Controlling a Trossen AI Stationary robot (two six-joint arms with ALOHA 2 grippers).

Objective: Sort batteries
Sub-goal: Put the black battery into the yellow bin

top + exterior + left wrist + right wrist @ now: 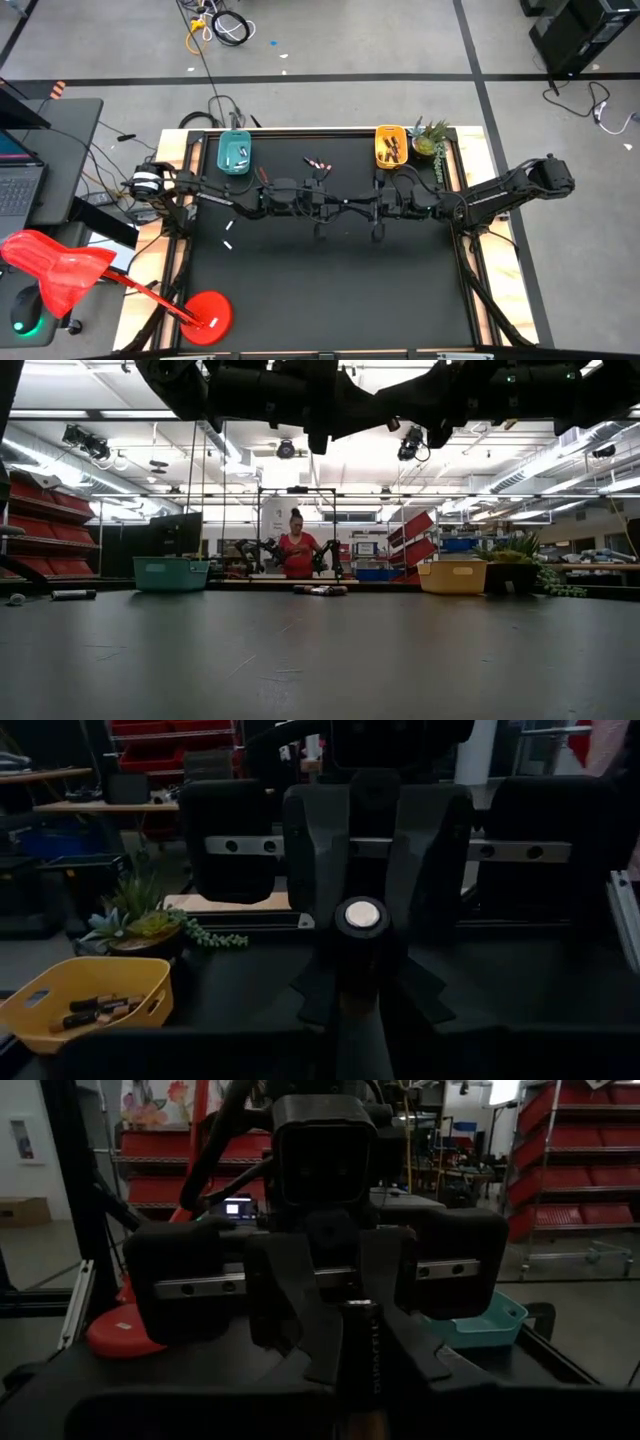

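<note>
Above the tabletop's (pixel 330 290) centre, the left gripper (pixel 347 1308) and right gripper (pixel 366 912) face each other. Both sets of fingers pinch one held battery (pixel 361 916), judged a handover. Loose batteries (pixel 318 162) lie beyond, and the yellow tray (pixel 377 146) holds dark ones.

Both arms meet mid-table — left end effector (pixel 322 197) and right end effector (pixel 345 203) facing, fingers closed.

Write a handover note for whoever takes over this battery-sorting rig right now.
Left gripper: shut on a battery above mid-table.
Right gripper: facing it at that same battery, grip unclear.
Done: pale batteries in the teal tray, dark batteries in the yellow tray.
Left: loose batteries between the trays, two pale ones on the left side.
</note>
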